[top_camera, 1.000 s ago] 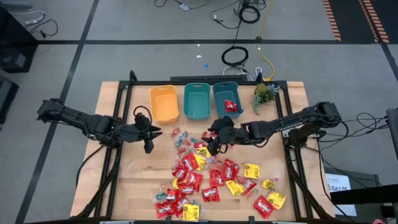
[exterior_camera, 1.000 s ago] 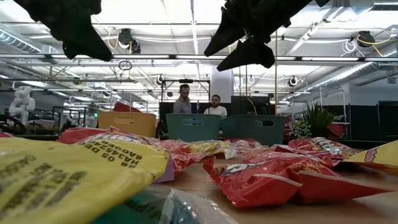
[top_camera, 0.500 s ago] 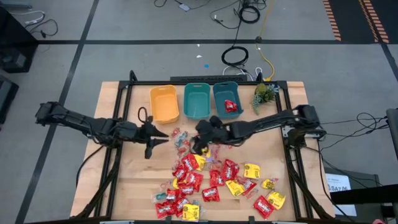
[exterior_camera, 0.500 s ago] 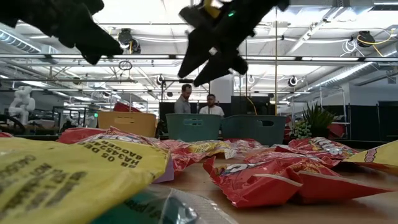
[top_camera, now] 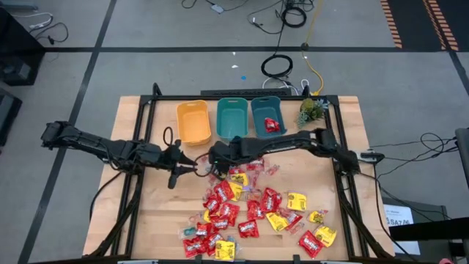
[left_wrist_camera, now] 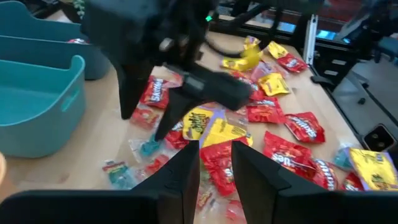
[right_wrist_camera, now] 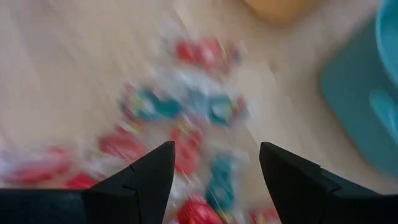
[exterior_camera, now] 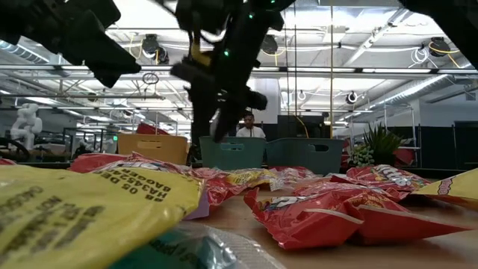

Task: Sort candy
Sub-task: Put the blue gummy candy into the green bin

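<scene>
Candy (top_camera: 253,213) lies scattered over the near middle of the table (top_camera: 154,227) — glossy red and yellow packets heaped toward the front, small clear pink/teal-wrapped pieces (top_camera: 214,167) loose just in front of the bins; one red packet (top_camera: 271,125) already sits in the right-hand teal bin (top_camera: 267,116). Judged light, crinkly and slick: the packets likely slide or flex under a pinch, so a grip across a flat packet's middle or crimped edge looks best, while the tiny pieces need a close, centred pinch. Right gripper (top_camera: 218,158) hangs over the small pieces, fingers spread wide and empty. Left gripper (top_camera: 178,166) waits beside them, fingers part-spread, holding nothing. Against a second ago, the right arm has reached leftward from above the packets to the small pieces; the left has barely shifted.
</scene>
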You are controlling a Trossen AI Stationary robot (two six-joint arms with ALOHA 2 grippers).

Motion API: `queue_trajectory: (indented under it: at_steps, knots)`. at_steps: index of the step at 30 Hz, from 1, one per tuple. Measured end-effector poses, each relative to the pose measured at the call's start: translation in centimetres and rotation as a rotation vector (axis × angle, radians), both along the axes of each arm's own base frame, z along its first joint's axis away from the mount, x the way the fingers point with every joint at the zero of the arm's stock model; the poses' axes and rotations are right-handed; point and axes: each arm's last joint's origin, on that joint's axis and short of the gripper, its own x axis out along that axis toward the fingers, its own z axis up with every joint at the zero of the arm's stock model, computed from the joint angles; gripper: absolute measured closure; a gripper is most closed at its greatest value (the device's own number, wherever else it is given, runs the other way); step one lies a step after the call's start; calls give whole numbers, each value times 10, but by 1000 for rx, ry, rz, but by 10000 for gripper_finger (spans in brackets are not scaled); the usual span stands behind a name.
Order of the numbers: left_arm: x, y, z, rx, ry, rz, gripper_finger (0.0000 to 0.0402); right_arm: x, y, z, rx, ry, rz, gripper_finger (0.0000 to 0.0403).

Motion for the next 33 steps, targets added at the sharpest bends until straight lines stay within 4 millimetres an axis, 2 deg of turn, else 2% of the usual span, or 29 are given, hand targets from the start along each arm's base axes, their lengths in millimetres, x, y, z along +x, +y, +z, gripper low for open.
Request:
queue_trajectory:
  at_steps: [5,14,17,19,24,25,33]
  knots:
    - [-1,-1,-2,-11,29,-40,300,-5,-1,-16,59,130,-31,177]
    - [-3,-1,-6,-4,68,-40,300,9,1,-47,81,109,1,178]
    - [-3,-1,-7,-3,77,-40,300,10,1,-53,102,126,-7,199]
    - [-4,-1,-7,-1,87,-40,300,8,1,-53,104,135,-17,234]
    - [-5,0,-10,5,117,-40,300,6,0,-45,114,134,-41,372]
    - [-5,0,-10,6,118,-40,300,5,-1,-43,117,133,-44,385]
    - [-6,0,-10,6,116,-40,300,-3,-3,-4,111,73,-43,394]
